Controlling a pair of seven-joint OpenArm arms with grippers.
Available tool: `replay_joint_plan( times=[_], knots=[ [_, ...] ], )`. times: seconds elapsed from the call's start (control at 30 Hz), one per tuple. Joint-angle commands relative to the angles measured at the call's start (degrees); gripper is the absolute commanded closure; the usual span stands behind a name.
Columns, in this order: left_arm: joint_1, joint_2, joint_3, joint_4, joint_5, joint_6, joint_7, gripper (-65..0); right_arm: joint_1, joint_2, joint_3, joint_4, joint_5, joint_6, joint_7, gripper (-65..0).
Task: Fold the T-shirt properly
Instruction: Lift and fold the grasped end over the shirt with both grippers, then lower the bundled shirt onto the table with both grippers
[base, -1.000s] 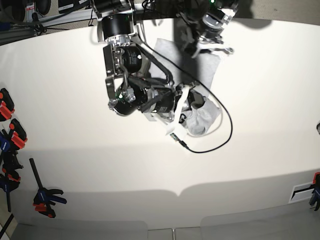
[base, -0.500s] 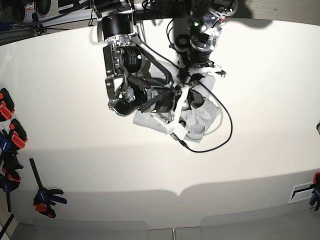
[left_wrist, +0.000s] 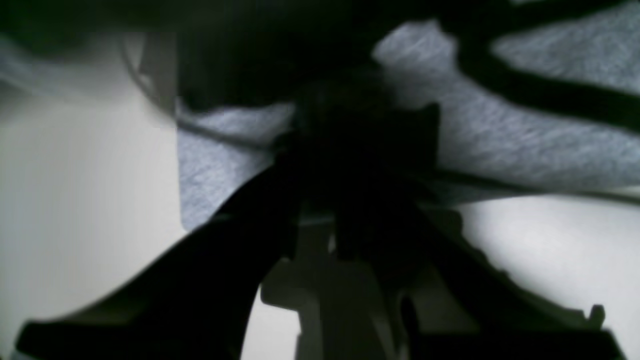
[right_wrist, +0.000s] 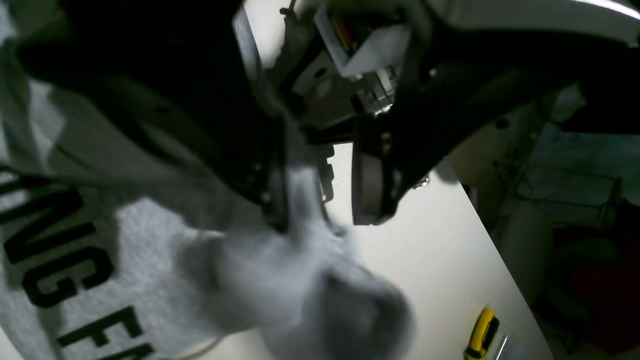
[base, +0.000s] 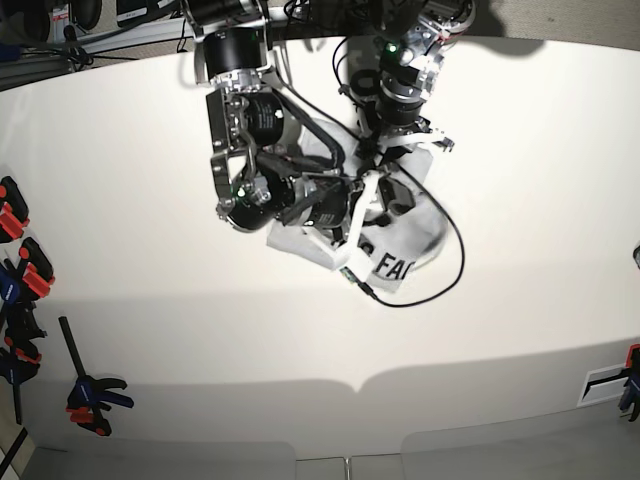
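- The right gripper is letting go of a bunched T-shirt fold; its loose lettered part is hanging toward the near right.
- The left gripper is sitting just beyond it; grip unclear.

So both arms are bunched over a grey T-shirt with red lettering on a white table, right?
Not quite: the lettering is black, not red. The right wrist view shows it plainly, and the base view shows it too. The rest holds: both arms crowd over the grey T-shirt on the white table.
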Motion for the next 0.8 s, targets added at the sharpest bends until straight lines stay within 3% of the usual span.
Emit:
replay_joint_plan(
  times=[0.0, 0.17, 0.27, 0.33, 0.4, 0.5, 0.6, 0.77],
  knots=[
    [0.9, -0.3, 0.0, 0.2, 0.1, -0.5, 5.4, -11.2, 1.1, -0.4, -0.1, 1.0, 1.7, 0.3, 1.2, -20.0],
    [0.9, -0.3, 0.0, 5.0, 6.1, -0.5, 17.9, -11.2, 1.3, -0.4, -0.1, 1.0, 6.6, 0.5, 1.1, -19.9],
    [0.9, -0.3, 0.0, 7.5, 9.5, -0.5, 26.0, -11.2, 1.8, -0.4, -0.1, 1.0, 9.4, 4.7, 1.2, -19.9],
    [0.9, -0.3, 0.0, 8.6, 11.2, -0.4, 27.8, -11.2, 2.9, -0.4, -0.1, 1.0, 9.8, 7.0, 1.0, -19.9],
    [1.0, -0.3, 0.0, 9.1, 12.9, -0.3, 26.7, -11.2, 4.5, -0.4, -0.1, 1.0, 7.9, 9.4, 0.1, -19.9],
    [1.0, -0.3, 0.0, 9.1, 12.8, -0.3, 19.7, -11.2, 7.1, -0.4, -0.1, 1.0, -0.6, 12.4, -2.6, -19.9],
    [1.0, -0.3, 0.0, 8.8, 12.2, -0.1, 13.3, -11.1, 8.6, -0.4, 0.0, 1.0, -5.7, 11.1, -0.1, -19.9],
    [1.0, -0.3, 0.0, 3.5, 5.5, 0.6, 3.3, -11.0, 8.7, 0.7, 4.4, 1.0, -12.0, 9.0, 5.9, -19.9]
  ],
)
